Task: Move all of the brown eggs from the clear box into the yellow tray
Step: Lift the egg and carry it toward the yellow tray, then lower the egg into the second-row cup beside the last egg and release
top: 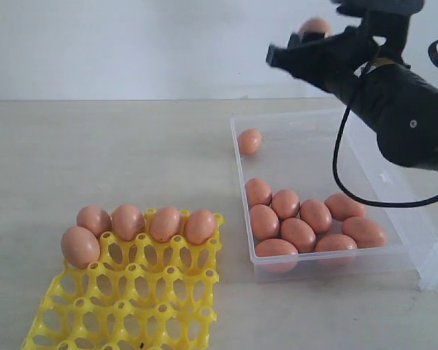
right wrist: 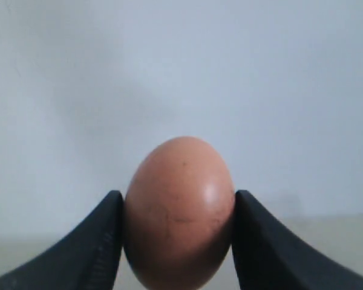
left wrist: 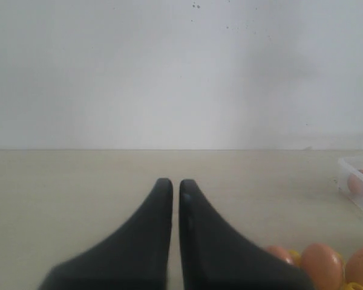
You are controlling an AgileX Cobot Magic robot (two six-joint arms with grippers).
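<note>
Looking nearest first: the yellow tray (top: 124, 306) has five brown eggs (top: 165, 224) along its far and left edges, and my left gripper (left wrist: 170, 187) is close by, pinched almost shut on nothing. To the right, the clear box (top: 416, 240) holds a cluster (top: 298, 233) at its near end plus a lone egg (top: 250, 141) in the far left corner. Right gripper (top: 312, 38) is up over the box's far end, clamped on one egg (right wrist: 179, 211).

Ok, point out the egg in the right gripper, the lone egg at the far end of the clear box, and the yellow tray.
held egg (right wrist: 178, 211): right wrist view, middle of shell.
lone egg (top: 249, 141): exterior view, middle of shell.
yellow tray (top: 213, 277): exterior view, right rim.
</note>
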